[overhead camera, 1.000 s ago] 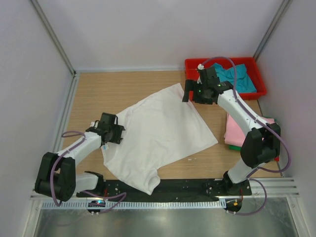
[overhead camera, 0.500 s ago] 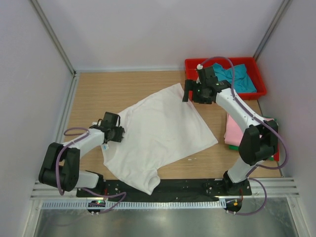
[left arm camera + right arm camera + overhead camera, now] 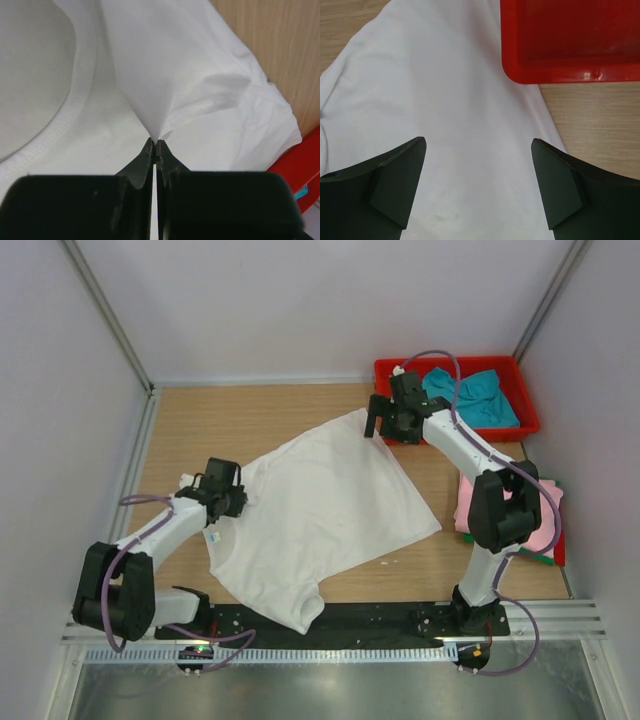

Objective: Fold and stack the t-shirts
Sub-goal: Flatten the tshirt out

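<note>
A white t-shirt [image 3: 320, 515] lies spread on the wooden table, tilted, its hem corner toward the far right. My left gripper [image 3: 232, 502] is shut on a pinch of the white t-shirt [image 3: 165, 90] near the collar, the cloth pulled up into a peak at the fingertips [image 3: 147, 150]. Over the shirt's far corner my right gripper [image 3: 373, 425] hangs open, the white cloth [image 3: 455, 125] showing flat between its fingers [image 3: 405, 170]. A teal t-shirt [image 3: 475, 395] lies in the red tray [image 3: 520, 428]. A folded pink t-shirt [image 3: 470, 505] rests at the right, a green edge [image 3: 540, 558] under it.
The red tray's corner [image 3: 560, 55] sits just beyond the right gripper. Grey walls and metal posts close in the table on three sides. Bare wood [image 3: 220, 425] lies at the far left.
My left gripper has closed on the shirt near the collar and shifted slightly up. My right gripper has moved a little left and farther back over the shirt's far corner.
</note>
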You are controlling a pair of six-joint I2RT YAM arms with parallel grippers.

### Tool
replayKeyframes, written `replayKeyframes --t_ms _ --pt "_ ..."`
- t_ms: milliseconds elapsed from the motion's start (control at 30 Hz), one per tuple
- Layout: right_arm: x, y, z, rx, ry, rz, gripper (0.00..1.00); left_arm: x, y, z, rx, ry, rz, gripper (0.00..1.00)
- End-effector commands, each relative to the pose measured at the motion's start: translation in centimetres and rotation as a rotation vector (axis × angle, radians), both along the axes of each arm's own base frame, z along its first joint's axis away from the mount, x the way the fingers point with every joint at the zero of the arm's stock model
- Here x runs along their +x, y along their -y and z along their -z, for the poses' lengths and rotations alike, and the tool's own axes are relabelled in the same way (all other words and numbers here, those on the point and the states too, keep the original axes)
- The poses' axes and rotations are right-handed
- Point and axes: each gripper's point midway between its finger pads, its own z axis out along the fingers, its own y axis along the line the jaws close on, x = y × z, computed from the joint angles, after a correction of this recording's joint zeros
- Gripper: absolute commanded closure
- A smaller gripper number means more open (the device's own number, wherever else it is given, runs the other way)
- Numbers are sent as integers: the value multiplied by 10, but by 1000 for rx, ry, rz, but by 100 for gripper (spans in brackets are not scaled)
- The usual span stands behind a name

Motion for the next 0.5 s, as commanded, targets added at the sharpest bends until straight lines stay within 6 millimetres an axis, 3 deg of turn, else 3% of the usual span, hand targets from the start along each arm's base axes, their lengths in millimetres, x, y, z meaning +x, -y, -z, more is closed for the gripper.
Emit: replayKeyframes --t_ms 0,67,200,333,467 --pt "46 -9 -9 37 115 88 8 5 -12 -30 102 37 39 100" --pt "61 -11 -2 39 129 117 16 2 -13 -33 117 39 62 100" --pt "93 -19 32 55 132 176 16 0 -14 -41 137 60 99 100" --pt "116 -28 22 77 189 190 16 -9 -26 -59 183 72 124 100" --pt "124 -48 22 92 207 153 16 -20 -42 -61 177 58 109 100"
